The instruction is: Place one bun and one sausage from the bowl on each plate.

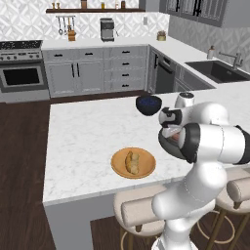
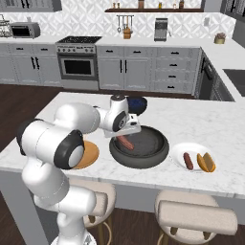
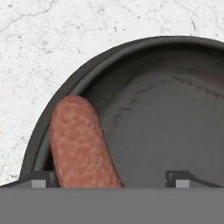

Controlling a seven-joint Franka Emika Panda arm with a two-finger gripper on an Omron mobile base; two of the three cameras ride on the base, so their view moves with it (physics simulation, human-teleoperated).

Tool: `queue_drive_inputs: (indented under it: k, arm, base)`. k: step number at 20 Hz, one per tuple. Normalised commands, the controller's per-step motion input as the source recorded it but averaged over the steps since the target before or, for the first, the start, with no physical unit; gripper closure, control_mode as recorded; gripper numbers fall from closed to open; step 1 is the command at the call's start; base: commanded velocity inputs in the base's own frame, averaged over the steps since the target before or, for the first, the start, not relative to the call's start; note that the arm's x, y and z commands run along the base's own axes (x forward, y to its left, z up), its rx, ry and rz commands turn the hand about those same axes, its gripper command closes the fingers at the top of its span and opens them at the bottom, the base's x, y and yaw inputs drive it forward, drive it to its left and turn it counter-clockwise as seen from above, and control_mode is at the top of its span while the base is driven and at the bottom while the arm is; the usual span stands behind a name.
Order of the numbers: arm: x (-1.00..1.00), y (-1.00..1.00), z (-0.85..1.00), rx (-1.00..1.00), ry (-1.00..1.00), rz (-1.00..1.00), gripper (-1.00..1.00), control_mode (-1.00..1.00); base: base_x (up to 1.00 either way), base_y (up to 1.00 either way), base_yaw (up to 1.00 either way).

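In the left base view we see the tan wooden plate at lower centre with a bun on it, and the dark blue bowl above it.

In the right base view the gripper hangs over the dark bowl at centre, above a sausage; the white plate at right holds a bun and a sausage.

In the hand view the fingertips stand wide apart, gripping nothing — the sausage lies at lower left against the bowl's rim. We can read no writing anywhere.
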Motion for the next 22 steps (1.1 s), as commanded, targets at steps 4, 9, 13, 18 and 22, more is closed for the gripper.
queue_drive_inputs:
  k: [4, 9, 13, 18, 22]
  arm:
    - [0.00, 0.08, -0.22, 0.00, -0.01, 0.00, 1.00, -1.00]
    - [-0.04, 0.04, -0.01, 0.00, -0.08, -0.02, 1.00, -1.00]
    - [-0.29, 0.17, 0.27, 0.00, -0.07, -0.10, 1.00, -1.00]
    - [-0.42, 0.58, 0.69, 0.00, -0.02, -0.19, 1.00, -1.00]
    - [-0.36, 1.00, 0.46, 0.01, 0.00, -0.22, 1.00, -1.00]
  base:
    - [0.00, 0.00, 0.00]
    - [0.00, 0.00, 0.00]
    - [0.00, 0.00, 0.00]
    - [0.00, 0.00, 0.00]
    - [0.00, 0.00, 0.00]
